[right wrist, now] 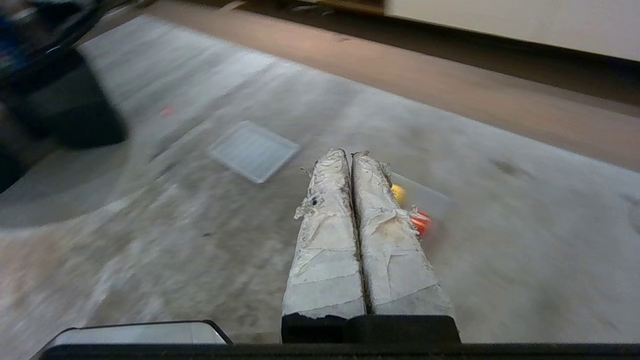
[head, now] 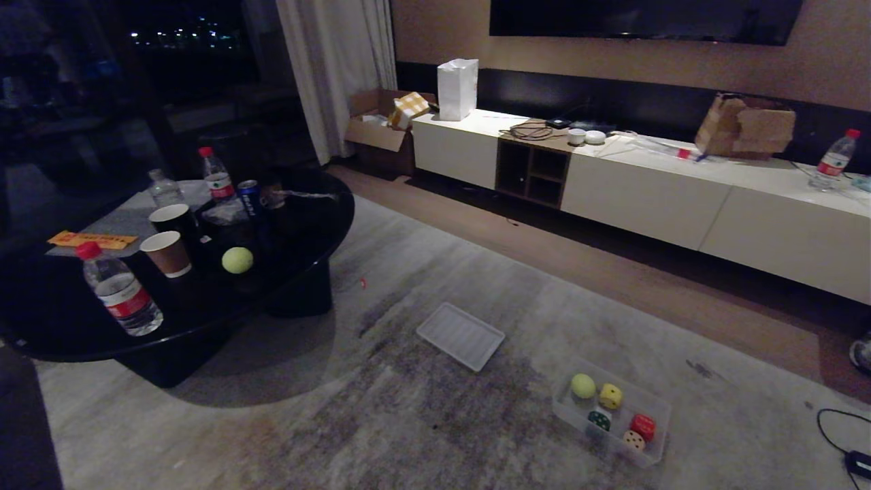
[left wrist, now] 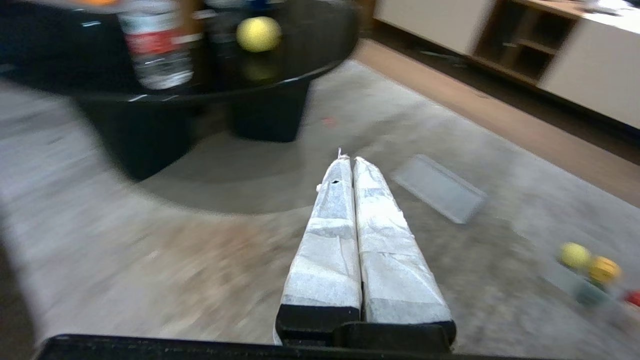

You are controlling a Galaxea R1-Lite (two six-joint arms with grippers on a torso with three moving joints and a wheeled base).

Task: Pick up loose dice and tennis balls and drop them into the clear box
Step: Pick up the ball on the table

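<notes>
Head view: neither arm shows. The clear box (head: 654,450) sits on the rug, low right, already holding one tennis ball (head: 583,385) and four dice: yellow (head: 610,396), dark green (head: 599,420), red (head: 643,427), tan (head: 633,441). Its flat lid (head: 461,335) lies apart on the rug, between box and table. The second tennis ball (head: 237,260) rests on the black round table (head: 320,224), among paper cups (head: 168,253) and water bottles (head: 120,288). Judgement: only that ball is left to fetch; the step in hand is the approach.

Left wrist view: left gripper (left wrist: 348,160) with padded fingers pressed together, nothing between them, hanging above the rug. The ball on the table (left wrist: 258,34) is well ahead.

Right wrist view: right gripper (right wrist: 346,154) likewise closed tight and empty, over the rug, the box (right wrist: 430,197) just beyond its tips.

Next move, I reckon: get near the table, spread one pair of fingers, reach past the cups without toppling them.
</notes>
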